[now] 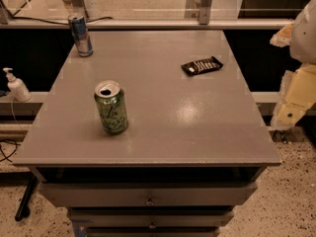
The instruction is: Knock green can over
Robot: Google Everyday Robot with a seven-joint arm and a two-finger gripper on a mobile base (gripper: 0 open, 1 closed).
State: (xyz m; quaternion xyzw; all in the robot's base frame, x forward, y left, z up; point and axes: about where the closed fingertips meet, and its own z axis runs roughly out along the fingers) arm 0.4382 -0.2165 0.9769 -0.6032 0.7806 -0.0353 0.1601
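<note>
Cream-yellow plastic is about all you get of the gripper [295,102]. It sits at the right edge of the view, just off the right side of the table and roughly level with the middle of the tabletop, partly cut off by the frame. Honestly can't tell from this angle whether the claw is apart or together. It's well apart from the can either way. A paler chunk of the arm [306,26] shows above it, further back.

Closest thing to it on the grey table [197,132] is a black snack bar wrapper [201,65], lying flat at a slight angle on the far right part of the top.

Go left and nearer from there and you hit the green can [111,107]. It's standing upright on the near-left part of the top. It's light green with darker scribbly markings, and the silver lid shows a dark opening. It has bare tabletop all round it.

Way back at the far left corner there's a slimmer blue-and-silver can [80,35], also upright and well apart from the green one.

Under the tabletop there's a dark gap, then stacked grey drawers [148,195] with small knobs.

Off the table to the left, a white pump bottle [16,85] stands on a low ledge. A black cable [6,152] trails on the speckled floor [291,201] below it.
</note>
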